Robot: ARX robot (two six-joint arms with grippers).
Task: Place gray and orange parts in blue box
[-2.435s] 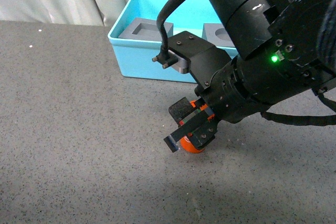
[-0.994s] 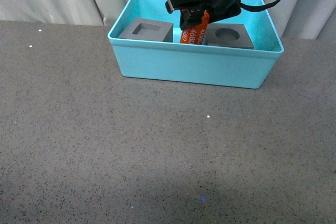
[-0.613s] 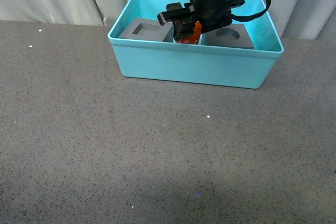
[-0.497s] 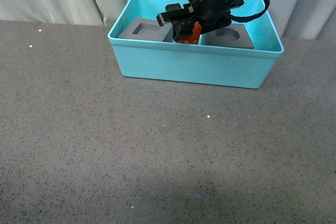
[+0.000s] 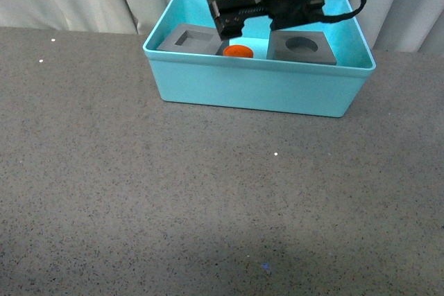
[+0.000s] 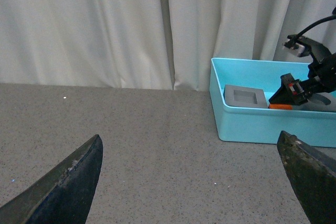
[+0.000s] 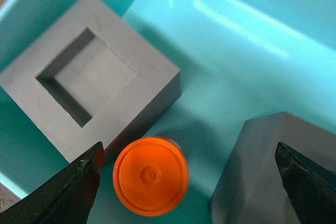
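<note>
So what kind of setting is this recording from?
Probably a lab or test bench: a bare speckled gray tabletop, plain white curtains as backdrop, and a turquoise bin holding the gray cubes and orange cylinder.

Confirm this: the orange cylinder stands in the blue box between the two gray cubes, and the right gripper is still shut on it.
Not quite. The right gripper is open and clear of the orange cylinder, as the right wrist view shows. The cylinder does stand in the blue box between the two gray cubes.
</note>
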